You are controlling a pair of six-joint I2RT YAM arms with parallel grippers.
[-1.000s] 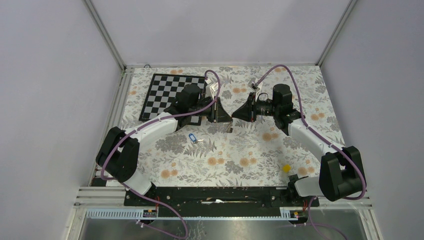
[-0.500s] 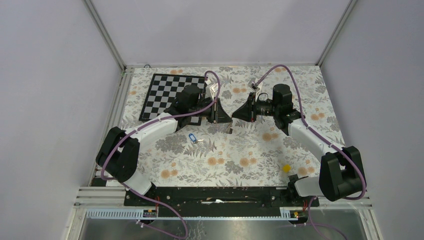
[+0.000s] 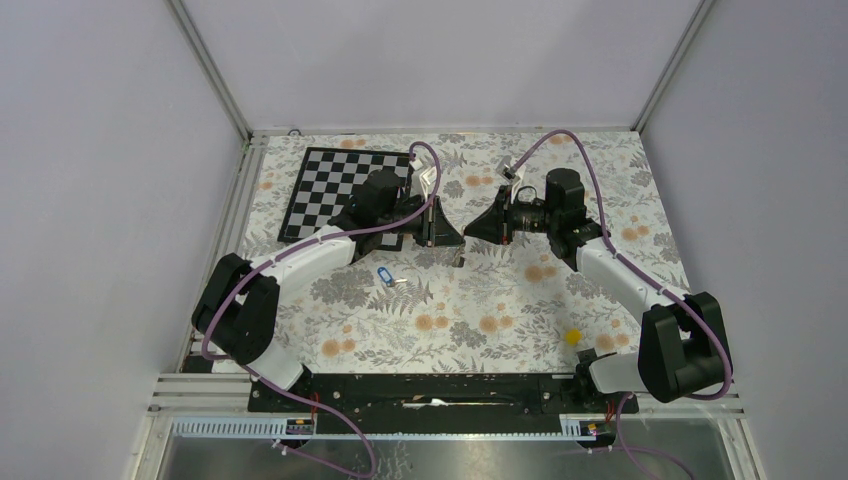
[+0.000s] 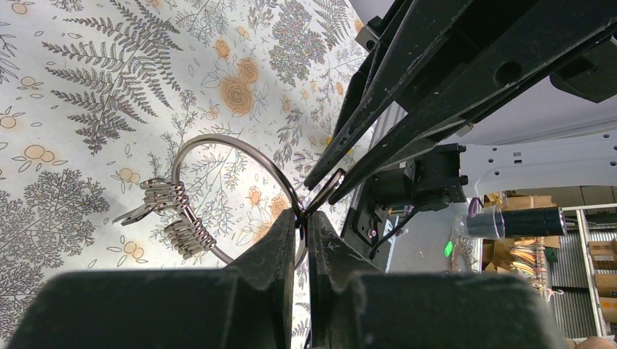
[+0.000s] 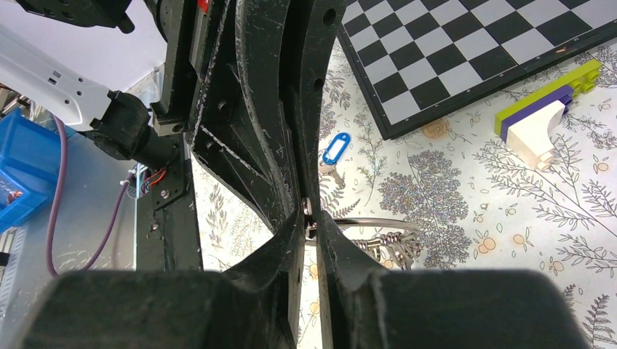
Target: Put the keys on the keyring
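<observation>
My left gripper (image 4: 303, 214) is shut on the wire of the keyring (image 4: 218, 149), which it holds above the cloth. A bunch of small silvery pieces (image 4: 178, 218) hangs on the ring. My right gripper (image 5: 311, 218) is shut on the metal end of the ring (image 5: 375, 221) itself. In the left wrist view this end shows between the fingers. The blue-tagged key (image 3: 383, 277) lies on the cloth, also seen in the right wrist view (image 5: 335, 150). The two grippers (image 3: 452, 238) (image 3: 472, 232) meet tip to tip at mid-table.
A chessboard (image 3: 340, 185) lies at the back left behind the left arm. A small yellow block (image 3: 572, 337) sits at the front right. A stack of green, purple and white toy bricks (image 5: 546, 109) lies beside the board.
</observation>
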